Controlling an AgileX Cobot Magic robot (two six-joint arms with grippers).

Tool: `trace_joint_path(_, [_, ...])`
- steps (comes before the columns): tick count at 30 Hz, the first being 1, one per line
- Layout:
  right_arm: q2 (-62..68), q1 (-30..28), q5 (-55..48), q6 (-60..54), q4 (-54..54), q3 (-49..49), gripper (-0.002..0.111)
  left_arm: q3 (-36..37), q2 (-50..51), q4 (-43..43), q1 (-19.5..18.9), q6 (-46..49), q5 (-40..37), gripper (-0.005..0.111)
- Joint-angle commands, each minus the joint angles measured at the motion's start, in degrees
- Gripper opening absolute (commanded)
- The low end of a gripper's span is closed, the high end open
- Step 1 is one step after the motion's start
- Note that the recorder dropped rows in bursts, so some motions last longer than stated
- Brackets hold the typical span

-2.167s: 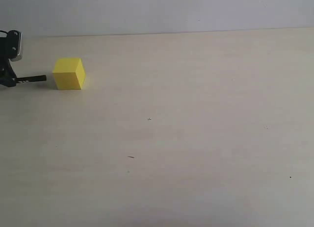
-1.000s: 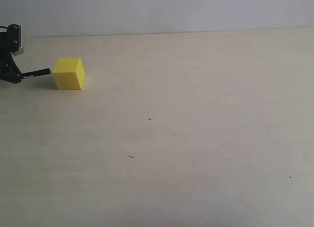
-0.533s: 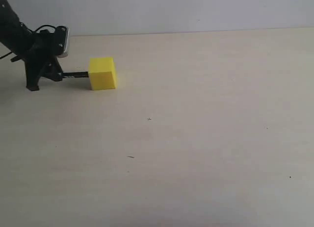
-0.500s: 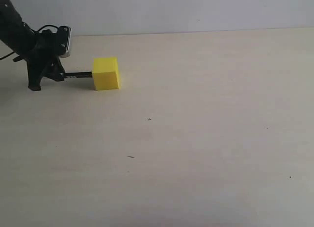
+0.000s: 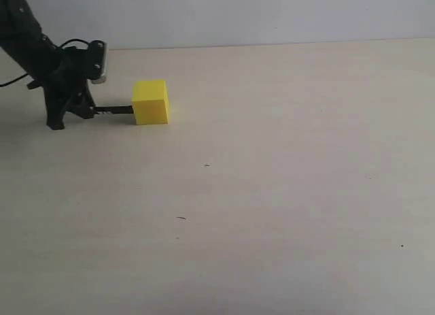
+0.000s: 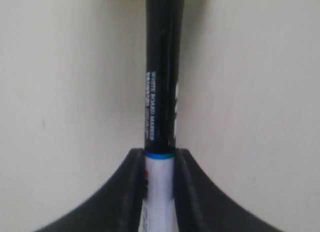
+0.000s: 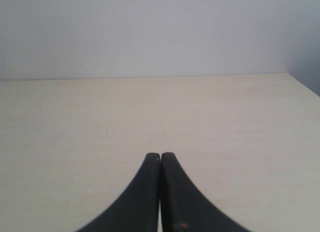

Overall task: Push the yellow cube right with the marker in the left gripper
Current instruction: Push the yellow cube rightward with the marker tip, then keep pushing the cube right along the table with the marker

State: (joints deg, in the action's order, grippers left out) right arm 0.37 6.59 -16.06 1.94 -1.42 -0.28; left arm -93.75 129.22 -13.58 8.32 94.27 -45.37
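Your left pincer (image 5: 88, 111) grasps the marker (image 5: 115, 110), its black tip touching the left face of the yellow cube (image 5: 150, 102), far left on the counter (image 5: 272, 192); your right pincer (image 7: 160, 159) rests clenched, empty.

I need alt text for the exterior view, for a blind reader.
The left gripper holds a marker level, its tip against the left face of a yellow cube on a pale table.

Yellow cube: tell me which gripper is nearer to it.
Left. The left gripper sits just left of the yellow cube, marker touching it; the right gripper is outside the exterior view.
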Motion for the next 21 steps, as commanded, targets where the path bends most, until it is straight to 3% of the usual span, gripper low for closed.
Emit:
trace_joint_path(1, [-0.37,0.09,0.73,-0.21,0.09,0.28,0.0,-0.19,-0.57,0.61,5.13,-3.48,5.77,0.0])
trace_joint_path(12, [-0.37,0.09,0.73,-0.22,0.09,0.28,0.0,-0.19,-1.03,1.01,1.04,-6.5,5.01,0.0])
trace_joint_path(16, [-0.37,0.09,0.73,-0.22,0.09,0.28,0.0,-0.19,0.1,-0.75,2.7,-5.83,5.47,0.0])
trace_joint_path(21, [-0.37,0.09,0.73,-0.09,0.09,0.28,0.0,-0.32,0.95,-0.86,7.59,-5.4,13.32,0.0])
